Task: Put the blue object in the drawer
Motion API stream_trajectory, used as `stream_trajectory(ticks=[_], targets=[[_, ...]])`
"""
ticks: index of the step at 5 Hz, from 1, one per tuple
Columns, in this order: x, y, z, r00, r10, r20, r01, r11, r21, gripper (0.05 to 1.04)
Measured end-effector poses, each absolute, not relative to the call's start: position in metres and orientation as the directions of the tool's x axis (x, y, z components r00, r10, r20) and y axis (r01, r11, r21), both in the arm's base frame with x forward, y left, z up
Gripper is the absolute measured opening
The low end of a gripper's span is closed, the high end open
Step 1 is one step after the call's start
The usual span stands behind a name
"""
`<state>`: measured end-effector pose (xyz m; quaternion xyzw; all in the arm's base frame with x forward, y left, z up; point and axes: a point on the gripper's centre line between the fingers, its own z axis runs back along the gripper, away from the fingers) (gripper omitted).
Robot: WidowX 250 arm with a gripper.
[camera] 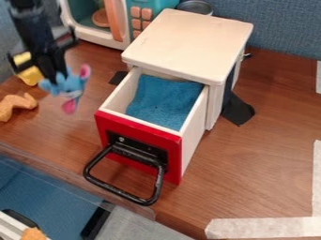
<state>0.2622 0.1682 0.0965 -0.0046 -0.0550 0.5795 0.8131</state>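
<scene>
The microwave (pixel 100 40) (teal inside) is cut off above

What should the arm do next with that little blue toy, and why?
Probably carry it sideways until it is above the open drawer: the gripper seems to hold the blue toy beside the drawer, not over it, and the drawer is already pulled out, with blue cloth inside.

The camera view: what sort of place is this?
Probably a robot practice tabletop: a black gripper holding a blue toy, an open drawer and a toy microwave.
</scene>
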Motion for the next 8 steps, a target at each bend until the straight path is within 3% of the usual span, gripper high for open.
stream_trajectory(ticks=[1,3,4,5,7,8], targets=[[0.257,0.152,0.127,0.383,0.914,0.132,-0.914,0.396,-0.091,0.079],[0.260,0.088,0.159,0.555,0.809,0.196,-0.810,0.579,-0.098,0.078],[0.268,0.053,0.161,0.634,0.748,0.197,-0.746,0.659,-0.097,0.078],[0.278,0.024,0.146,0.682,0.705,0.196,-0.715,0.699,-0.028,0.078],[0.289,0.021,0.131,0.663,0.725,0.183,-0.736,0.677,-0.013,0.106],[0.283,0.020,0.127,0.649,0.743,0.161,-0.753,0.658,0.000,0.294]])
